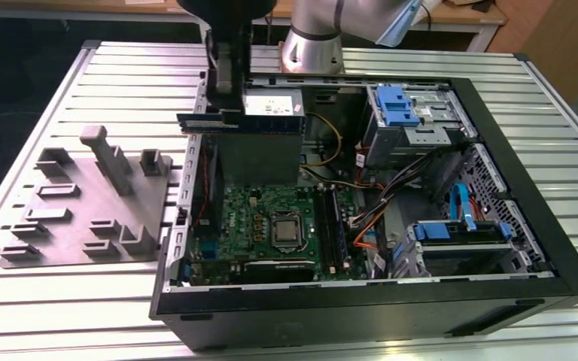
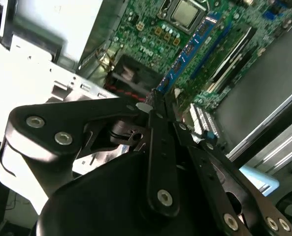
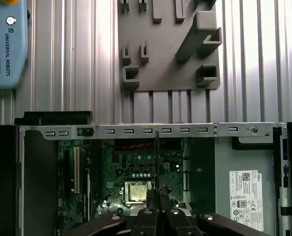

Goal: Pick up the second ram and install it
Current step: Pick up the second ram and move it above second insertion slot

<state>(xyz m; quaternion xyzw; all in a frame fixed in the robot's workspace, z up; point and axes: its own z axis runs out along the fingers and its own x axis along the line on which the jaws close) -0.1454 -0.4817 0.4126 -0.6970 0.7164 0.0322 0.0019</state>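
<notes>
The second ram (image 1: 241, 122), a thin dark blue stick with black chips, hangs level above the open computer case, over its wall on the exterior view's left. My black gripper (image 1: 231, 111) is shut on it from above. In the first wrist view the ram (image 3: 156, 157) shows edge-on as a thin dark line running out from the gripper (image 3: 156, 194) over the green motherboard (image 3: 111, 172). In the second wrist view the ram (image 2: 187, 51) reaches out from the gripper (image 2: 155, 104). The black slot rails (image 1: 327, 226) lie lower, beside the processor socket (image 1: 287, 232).
A grey fixture plate (image 1: 88, 203) with upright holders lies on the slatted table beside the case. Inside the case are a power supply (image 1: 274, 105), blue-tabbed drive cages (image 1: 400, 105) and loose cables (image 1: 369, 218). A pendant (image 3: 5, 44) rests on the table.
</notes>
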